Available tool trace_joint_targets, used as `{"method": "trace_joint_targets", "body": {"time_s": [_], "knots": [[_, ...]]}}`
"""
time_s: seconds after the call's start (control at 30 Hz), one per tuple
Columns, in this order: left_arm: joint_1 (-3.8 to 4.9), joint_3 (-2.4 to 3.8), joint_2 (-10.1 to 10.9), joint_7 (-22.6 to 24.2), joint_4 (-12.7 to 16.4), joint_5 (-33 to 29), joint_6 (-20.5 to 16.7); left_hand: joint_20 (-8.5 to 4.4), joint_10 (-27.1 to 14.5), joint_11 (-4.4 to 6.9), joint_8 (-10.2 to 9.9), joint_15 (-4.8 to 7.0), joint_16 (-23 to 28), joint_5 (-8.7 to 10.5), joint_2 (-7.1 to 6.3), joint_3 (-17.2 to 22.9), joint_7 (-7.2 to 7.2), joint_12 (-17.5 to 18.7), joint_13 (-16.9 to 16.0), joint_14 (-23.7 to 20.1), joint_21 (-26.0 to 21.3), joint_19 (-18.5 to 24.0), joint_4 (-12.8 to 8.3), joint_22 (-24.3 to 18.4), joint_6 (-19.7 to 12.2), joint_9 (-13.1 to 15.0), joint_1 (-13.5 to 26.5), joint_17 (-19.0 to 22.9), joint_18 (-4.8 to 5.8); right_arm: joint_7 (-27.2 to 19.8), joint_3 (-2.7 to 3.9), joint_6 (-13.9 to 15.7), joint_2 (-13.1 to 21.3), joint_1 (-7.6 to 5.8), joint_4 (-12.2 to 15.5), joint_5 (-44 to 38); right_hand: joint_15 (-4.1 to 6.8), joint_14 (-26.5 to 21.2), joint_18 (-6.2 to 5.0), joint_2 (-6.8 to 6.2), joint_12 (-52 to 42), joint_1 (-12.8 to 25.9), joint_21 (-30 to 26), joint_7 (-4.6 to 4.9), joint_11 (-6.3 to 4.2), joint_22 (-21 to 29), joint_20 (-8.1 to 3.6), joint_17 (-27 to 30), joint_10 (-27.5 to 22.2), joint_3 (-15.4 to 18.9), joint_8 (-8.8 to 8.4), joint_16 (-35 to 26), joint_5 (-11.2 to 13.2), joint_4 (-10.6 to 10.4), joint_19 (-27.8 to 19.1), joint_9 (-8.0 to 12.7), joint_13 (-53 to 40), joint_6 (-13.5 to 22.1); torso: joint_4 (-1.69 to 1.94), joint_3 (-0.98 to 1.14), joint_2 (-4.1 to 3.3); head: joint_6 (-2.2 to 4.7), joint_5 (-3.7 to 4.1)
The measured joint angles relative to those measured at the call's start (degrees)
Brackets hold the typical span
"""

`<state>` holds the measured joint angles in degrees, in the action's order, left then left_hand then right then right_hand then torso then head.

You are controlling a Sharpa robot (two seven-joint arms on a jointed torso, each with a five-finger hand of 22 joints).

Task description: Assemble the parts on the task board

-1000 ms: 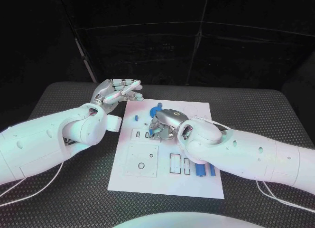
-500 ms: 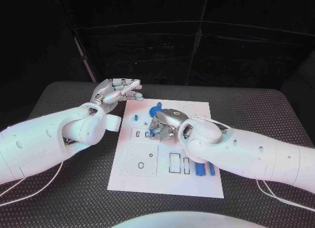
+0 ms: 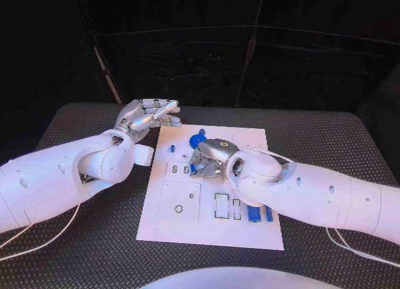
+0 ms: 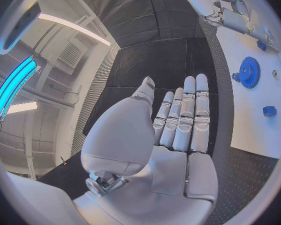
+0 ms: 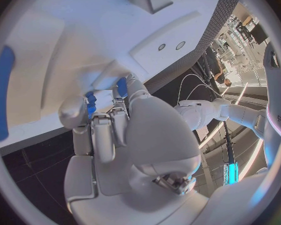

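Note:
The white task board lies mid-table. My right hand is down on its middle, next to the small slots. In the right wrist view a small blue part is pinched between the thumb and a finger right at the board's surface, with another blue part beside the fingers. My left hand hovers over the board's far left corner, fingers straight and together, holding nothing. A blue gear and a small blue peg sit on the far part of the board.
Long blue parts lie beside the slots near the board's right edge, close under my right forearm. A raised white square plate with a ring hole occupies the board's near left. Black matting surrounds the board.

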<state>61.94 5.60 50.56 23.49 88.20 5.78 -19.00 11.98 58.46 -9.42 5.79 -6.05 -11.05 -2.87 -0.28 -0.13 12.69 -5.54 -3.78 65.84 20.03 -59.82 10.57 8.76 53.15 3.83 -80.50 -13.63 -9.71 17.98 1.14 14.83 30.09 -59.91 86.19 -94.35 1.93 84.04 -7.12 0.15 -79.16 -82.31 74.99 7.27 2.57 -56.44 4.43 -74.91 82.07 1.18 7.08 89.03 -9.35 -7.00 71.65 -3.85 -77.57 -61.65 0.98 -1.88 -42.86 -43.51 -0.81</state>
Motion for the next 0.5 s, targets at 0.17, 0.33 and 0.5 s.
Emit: {"method": "trace_joint_targets", "body": {"time_s": [0.17,0.33,0.5], "knots": [[0.0,0.0,0.0,0.0,0.0,0.0,0.0,0.0,0.0,0.0,0.0,0.0,0.0,0.0,0.0,-0.2,0.0,0.0,0.0,0.0,0.0,0.0,-0.2,0.0,0.0,0.0,0.0,-0.1,0.0,0.2,0.04,-0.1,0.0,0.01,0.0,-0.4,-0.37,0.0,0.0,-0.67,0.1,0.7,-0.2,0.37,0.2,0.2,0.21,0.0,-0.2,0.3,-0.48,0.0,0.0,-0.3,-0.2,0.1,2.5,0.8,0.0,-0.01,0.0,-0.08,0.03],[0.0,0.0,0.0,0.0,0.0,0.0,0.0,0.0,0.0,0.0,0.0,0.0,0.0,0.0,0.0,-0.2,0.0,0.0,0.0,0.0,0.0,0.0,-0.2,0.0,0.0,0.0,0.0,-0.1,0.0,0.4,0.03,-0.1,-0.1,0.01,0.1,-0.7,-0.41,0.0,0.0,-0.97,0.5,1.0,-0.3,0.43,0.41,0.3,0.4,0.0,-0.4,0.5,-0.64,0.0,0.0,-0.5,-0.4,0.0,2.7,1.2,0.0,-0.01,0.0,-0.15,0.04],[0.0,0.0,0.1,-0.1,0.0,0.0,0.0,0.0,0.0,0.0,0.0,0.0,0.0,0.0,0.0,-0.2,0.0,0.0,0.0,0.0,0.0,0.0,-0.2,0.0,0.0,0.0,0.0,0.0,0.0,0.6,0.01,-0.1,-0.1,0.01,0.1,-0.9,-0.41,0.0,0.0,-1.27,0.7,1.3,-0.3,0.61,0.41,0.3,0.4,0.0,-0.4,0.5,-0.64,-0.2,0.0,-0.9,-0.4,0.0,2.7,1.5,0.01,-0.01,0.0,-0.2,0.06]]}}
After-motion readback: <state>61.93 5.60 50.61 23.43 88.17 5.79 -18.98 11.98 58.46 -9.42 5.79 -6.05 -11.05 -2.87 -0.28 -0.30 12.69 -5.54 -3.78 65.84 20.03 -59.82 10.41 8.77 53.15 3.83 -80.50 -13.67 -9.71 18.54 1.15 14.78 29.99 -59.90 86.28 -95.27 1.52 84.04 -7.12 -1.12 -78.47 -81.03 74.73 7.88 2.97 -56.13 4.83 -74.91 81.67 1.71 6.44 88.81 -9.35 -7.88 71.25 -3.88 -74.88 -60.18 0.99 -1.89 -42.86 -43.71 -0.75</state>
